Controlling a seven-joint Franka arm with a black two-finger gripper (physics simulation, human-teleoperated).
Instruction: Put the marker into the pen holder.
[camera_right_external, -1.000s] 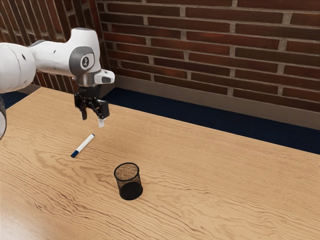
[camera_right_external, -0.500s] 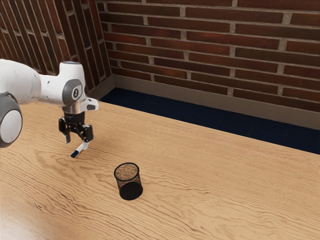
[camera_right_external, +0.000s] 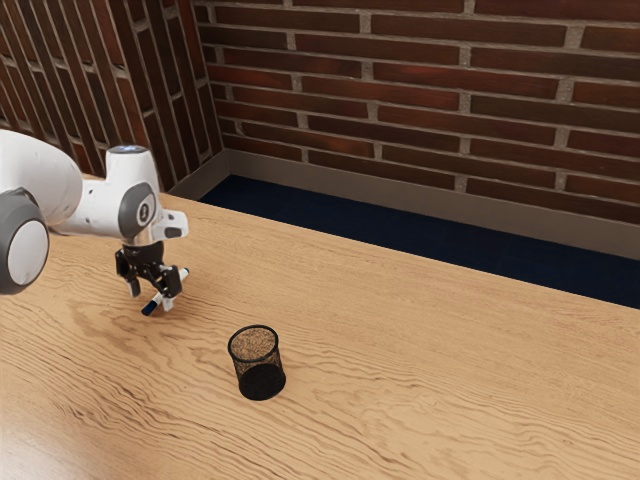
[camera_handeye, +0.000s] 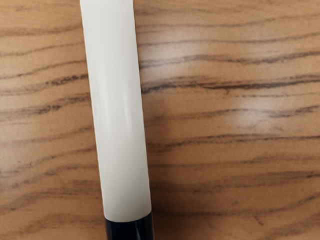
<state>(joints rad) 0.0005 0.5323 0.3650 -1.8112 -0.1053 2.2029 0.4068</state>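
End effector (camera_right_external: 151, 293) pointing down at the left of the frame in the exterior view, low over the wooden surface (camera_right_external: 420, 370), fingers (camera_right_external: 168, 304) standing well apart, with a grip on nothing. Between and beneath them, marker (camera_right_external: 157, 299) lying on the surface, aslant, partly hidden behind the finger nearer the frame's centre: dark blue end toward the lower left, white barrel running toward the upper right to a small dark tip. In the wrist view, same white barrel and part of the blue end close under the end effector, wood grain running across beneath. Above the end effector, white arm (camera_right_external: 95, 205) with grey joints, coming in from the left edge. Well apart from the marker, below and left of the frame's centre, black mesh pen holder (camera_right_external: 258, 372), upright on the surface, round rim facing up. Farther out, beyond the surface's far edge, dark blue floor (camera_right_external: 350, 232), then grey-brown skirting (camera_right_external: 400, 203) and red-brown brick wall (camera_right_external: 420, 90) across the top.
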